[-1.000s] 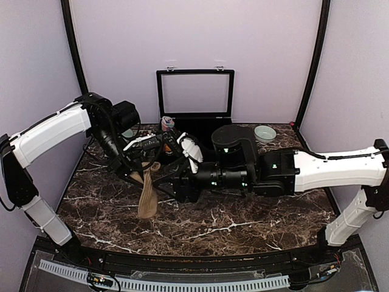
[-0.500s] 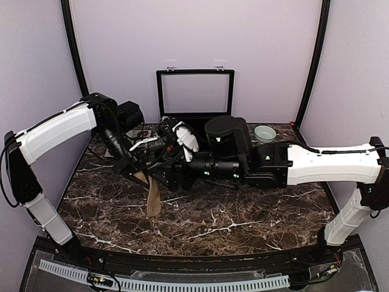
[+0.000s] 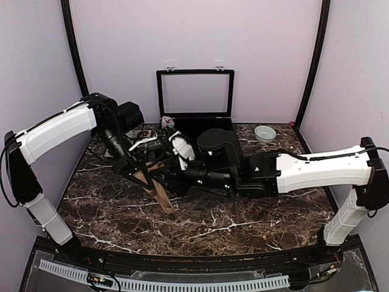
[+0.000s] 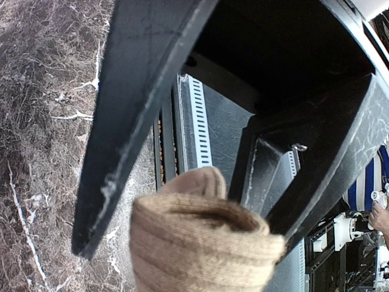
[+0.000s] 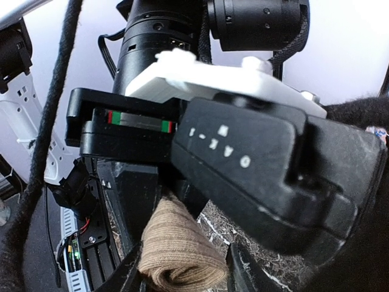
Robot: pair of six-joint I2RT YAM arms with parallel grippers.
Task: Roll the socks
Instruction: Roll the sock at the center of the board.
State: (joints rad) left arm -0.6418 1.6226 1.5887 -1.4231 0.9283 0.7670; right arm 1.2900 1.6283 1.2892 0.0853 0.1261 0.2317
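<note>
The tan-brown sock (image 3: 159,193) hangs slanting down to the right from my left gripper (image 3: 141,172), which is shut on its ribbed cuff (image 4: 200,243); its toe end rests low near the marble. My right gripper (image 3: 165,180) has reached in from the right and meets the left one. In the right wrist view the folded sock (image 5: 179,255) sits between its fingertips (image 5: 124,274), against the left one, with a thin gap at the right one. The left gripper's black wrist camera and its mount fill that view above. The red-maroon socks are out of view.
An open black case (image 3: 194,72) stands at the back centre, with a pink and light-blue bundle (image 3: 167,121) at its left corner. A pale green bowl (image 3: 264,132) sits at the back right. A white-slotted rail (image 3: 182,285) runs along the near edge.
My right arm has moved left, up to the left gripper. The sock's free end has swung from hanging straight down to slanting right.
</note>
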